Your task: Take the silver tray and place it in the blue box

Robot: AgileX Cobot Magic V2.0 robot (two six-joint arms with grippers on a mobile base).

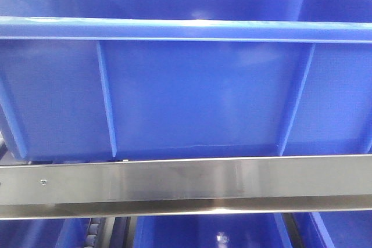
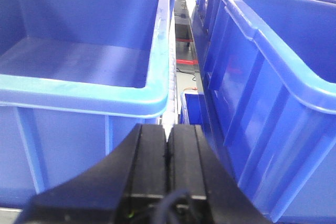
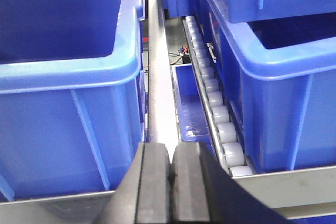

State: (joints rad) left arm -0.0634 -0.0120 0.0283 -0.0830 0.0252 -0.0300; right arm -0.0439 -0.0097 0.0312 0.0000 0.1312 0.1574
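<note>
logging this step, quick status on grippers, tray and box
Left gripper shut, empty. Right gripper shut, empty. Silver tray not in any view. Blue box dead ahead, open top, nothing blocking it.

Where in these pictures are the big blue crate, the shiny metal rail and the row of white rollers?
Big bright-blue plastic crate (image 1: 192, 94): front view, on its ribbed side wall.
Shiny steel rail (image 1: 174, 184): front view, on its flat front face under the crate.
Row of white plastic rollers (image 3: 218, 116): right wrist view, on a roller midway along.

Access: blue box (image 1: 186, 4) open-topped, interior unobstructed | Obstruction: steel rail (image 1: 186, 181) below its ribbed front wall | Lateral: neighbouring crates (image 2: 273, 93) close, narrow gaps; roller track (image 3: 218, 114) fills one
</note>
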